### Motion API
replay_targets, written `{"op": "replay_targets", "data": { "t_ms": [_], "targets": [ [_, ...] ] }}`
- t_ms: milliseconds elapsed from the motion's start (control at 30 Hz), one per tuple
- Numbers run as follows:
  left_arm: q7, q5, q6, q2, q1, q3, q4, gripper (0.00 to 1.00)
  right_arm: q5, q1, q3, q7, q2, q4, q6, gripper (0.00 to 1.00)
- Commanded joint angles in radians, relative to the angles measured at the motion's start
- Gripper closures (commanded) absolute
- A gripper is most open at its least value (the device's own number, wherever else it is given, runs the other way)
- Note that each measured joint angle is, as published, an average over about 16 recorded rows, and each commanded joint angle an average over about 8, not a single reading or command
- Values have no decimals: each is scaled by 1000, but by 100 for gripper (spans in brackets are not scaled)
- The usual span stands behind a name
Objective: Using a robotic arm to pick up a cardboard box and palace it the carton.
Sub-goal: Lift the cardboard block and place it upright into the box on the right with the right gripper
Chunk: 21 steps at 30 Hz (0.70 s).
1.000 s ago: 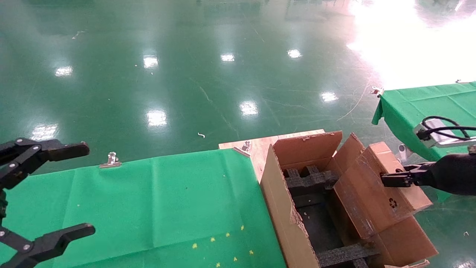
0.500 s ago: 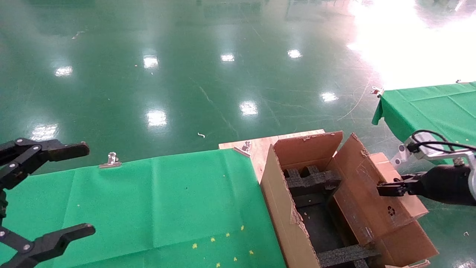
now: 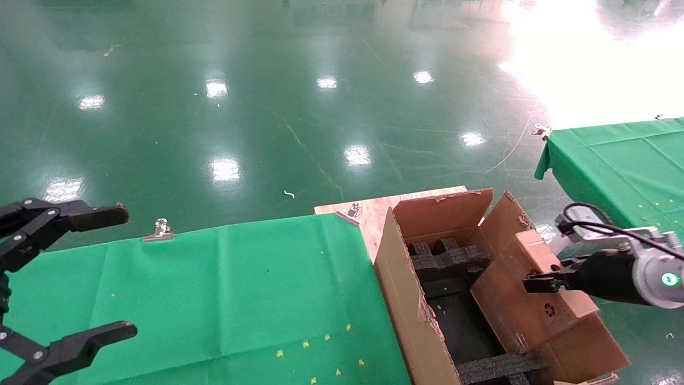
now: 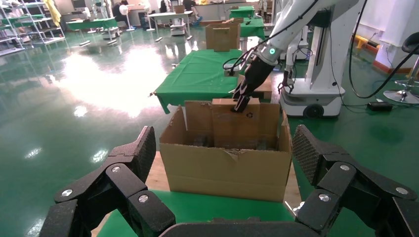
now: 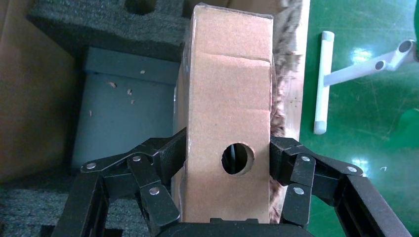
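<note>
My right gripper [image 3: 539, 282] is shut on the small cardboard box [image 3: 534, 307], gripping its two broad sides at the end with the round hole. The box stands tilted on edge inside the right side of the large carton [image 3: 401, 299], against the ragged right flap, its lower end down among the dark foam inserts [image 3: 449, 259]. In the right wrist view the fingers [image 5: 170, 153] press the box [image 5: 227, 98] above the foam [image 5: 99, 24]. The left wrist view shows the white robotic arm [image 4: 291, 19], the box [image 4: 237, 126] and the carton [image 4: 227, 168]. My left gripper [image 3: 127, 271] is open and parked at far left.
The carton sits on a wooden board [image 3: 374, 206] beside the green-clothed table [image 3: 214, 289], which has a metal clip [image 3: 159, 230] at its far edge. A second green table [image 3: 630, 155] stands at right. A white bar [image 5: 321, 84] lies on the green floor outside the carton.
My right gripper has moved left and down with the cardboard box, taking it lower into the carton. The left arm has not moved.
</note>
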Motion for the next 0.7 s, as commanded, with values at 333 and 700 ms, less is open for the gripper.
{"op": "replay_targets", "data": {
  "t_ms": [333,700],
  "targets": [
    [0,0,0,0,0,0,0,0,-112,-35,-27,152,-72,-2,7,100],
    [0,0,0,0,0,0,0,0,-261,-53,-42,391,-155,5,-67,100]
  ]
}}
